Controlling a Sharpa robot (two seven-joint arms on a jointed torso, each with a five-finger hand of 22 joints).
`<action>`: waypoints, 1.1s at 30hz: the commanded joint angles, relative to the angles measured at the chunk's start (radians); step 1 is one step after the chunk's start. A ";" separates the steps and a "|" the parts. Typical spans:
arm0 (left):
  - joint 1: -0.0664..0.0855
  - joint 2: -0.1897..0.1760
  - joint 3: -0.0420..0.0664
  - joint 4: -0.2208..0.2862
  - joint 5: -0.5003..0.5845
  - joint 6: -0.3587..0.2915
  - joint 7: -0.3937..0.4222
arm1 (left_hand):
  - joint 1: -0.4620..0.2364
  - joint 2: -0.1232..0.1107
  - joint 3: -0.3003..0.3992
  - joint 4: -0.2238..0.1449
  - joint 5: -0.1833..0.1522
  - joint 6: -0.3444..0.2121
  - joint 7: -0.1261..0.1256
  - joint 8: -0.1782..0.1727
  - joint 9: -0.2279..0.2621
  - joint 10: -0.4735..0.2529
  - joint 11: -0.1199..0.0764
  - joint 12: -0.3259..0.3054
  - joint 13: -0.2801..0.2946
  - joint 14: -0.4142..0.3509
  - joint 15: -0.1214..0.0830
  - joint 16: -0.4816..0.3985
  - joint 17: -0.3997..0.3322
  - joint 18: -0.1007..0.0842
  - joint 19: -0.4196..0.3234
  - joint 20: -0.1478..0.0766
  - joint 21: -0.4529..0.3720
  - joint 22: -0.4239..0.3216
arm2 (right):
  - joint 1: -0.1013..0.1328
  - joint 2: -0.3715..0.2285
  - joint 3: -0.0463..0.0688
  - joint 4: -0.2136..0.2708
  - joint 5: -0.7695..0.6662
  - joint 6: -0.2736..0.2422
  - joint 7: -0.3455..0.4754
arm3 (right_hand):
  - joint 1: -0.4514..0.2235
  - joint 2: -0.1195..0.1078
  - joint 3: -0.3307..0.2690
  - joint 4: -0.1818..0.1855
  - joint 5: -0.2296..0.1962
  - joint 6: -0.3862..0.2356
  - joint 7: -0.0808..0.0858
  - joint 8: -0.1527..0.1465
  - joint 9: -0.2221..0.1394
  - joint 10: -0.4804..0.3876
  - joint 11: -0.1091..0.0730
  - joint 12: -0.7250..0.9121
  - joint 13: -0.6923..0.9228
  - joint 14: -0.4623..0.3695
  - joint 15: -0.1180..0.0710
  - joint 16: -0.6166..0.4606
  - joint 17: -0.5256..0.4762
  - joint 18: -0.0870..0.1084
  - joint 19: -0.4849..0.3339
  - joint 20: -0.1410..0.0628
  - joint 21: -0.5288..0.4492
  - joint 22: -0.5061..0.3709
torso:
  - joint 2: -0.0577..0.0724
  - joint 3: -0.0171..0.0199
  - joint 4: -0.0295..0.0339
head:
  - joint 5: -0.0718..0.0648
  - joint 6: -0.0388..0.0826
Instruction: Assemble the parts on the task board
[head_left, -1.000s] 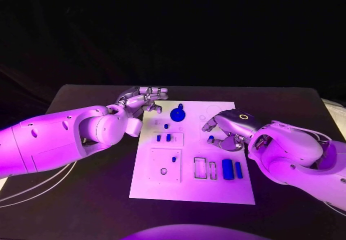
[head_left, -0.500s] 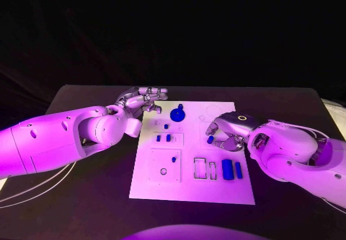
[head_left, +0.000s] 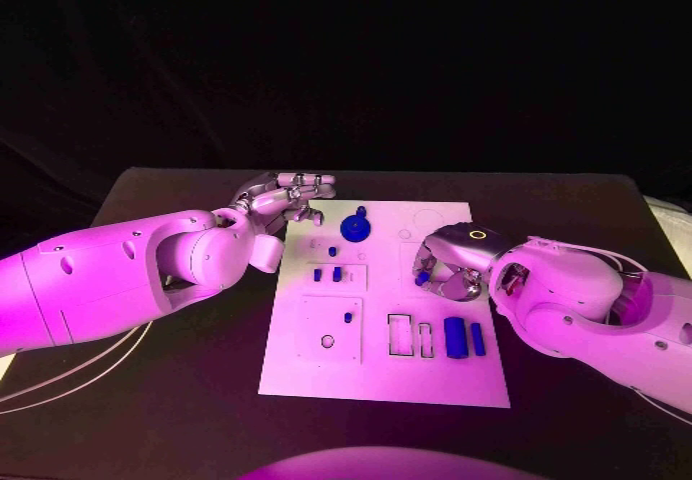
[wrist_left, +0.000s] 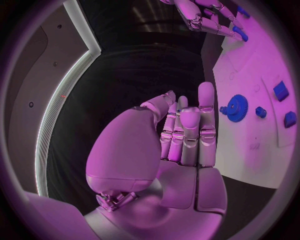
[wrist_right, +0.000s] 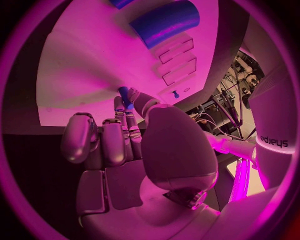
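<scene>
Right hand (head_left: 450, 268): pinches a blue peg (wrist_right: 124, 93) near the board's (head_left: 378, 378) right edge (you risk dropping it).
Left hand (head_left: 284, 195): fingers together, holding nothing.

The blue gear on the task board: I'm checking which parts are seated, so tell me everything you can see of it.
The blue gear is a round, toothed disc of dark blue, plastic by its look, with a small hub at its centre. It lies flat at the far end of the task board, with a small blue piece beside its rim. Neither robot hand touches it; the left robot hand hovers close by, open. Whether it is seated cannot be told.
</scene>
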 joint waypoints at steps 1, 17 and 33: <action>0.000 0.001 0.001 0.002 0.004 0.019 0.003 | -0.009 0.001 -0.005 -0.002 -0.003 -0.006 0.000 0.004 -0.001 -0.006 -0.001 0.006 0.000 -0.007 0.001 -0.004 -0.001 0.019 -0.008 0.003 -0.006 -0.001 | -0.003 0.005 -0.002 -0.003 -0.012 -0.008 -0.003 | 0.000 0.017 0.007 0.001 -0.005 0.011 0.000 0.005 0.005 0.016 -0.005 0.003 0.004 0.045 -0.010 0.006 0.003 0.004 0.004 -0.009 0.003 0.002 | 0.000 0.0003 -0.0004 | 0.000 0.000; 0.000 0.004 0.001 -0.005 0.004 0.021 0.002 | -0.007 0.002 -0.006 -0.003 -0.003 -0.006 0.000 0.005 0.000 -0.007 -0.001 0.008 0.000 -0.007 0.001 -0.004 -0.002 0.019 -0.008 0.003 -0.007 -0.002 | 0.002 -0.038 0.010 0.081 0.041 -0.178 -0.001 | 0.017 0.041 0.043 -0.015 -0.027 0.027 0.002 0.006 0.013 0.049 -0.011 -0.007 0.007 0.048 -0.016 0.015 0.012 0.002 0.010 -0.020 0.008 0.010 | -0.001 0.0000 -0.0013 | -0.001 0.002; -0.003 0.010 0.001 -0.009 0.004 0.024 0.004 | -0.007 0.002 -0.006 -0.003 -0.003 -0.006 0.000 0.005 0.000 -0.007 -0.001 0.008 0.000 -0.007 0.001 -0.004 -0.002 0.019 -0.008 0.003 -0.007 -0.002 | -0.043 0.111 -0.002 0.122 0.156 -0.163 0.079 | 0.020 0.038 0.051 -0.024 -0.019 0.023 0.008 0.003 0.014 0.048 -0.007 -0.014 0.007 0.047 -0.014 0.013 0.008 0.003 0.007 -0.020 0.004 0.003 | -0.001 -0.0009 0.0008 | 0.030 -0.009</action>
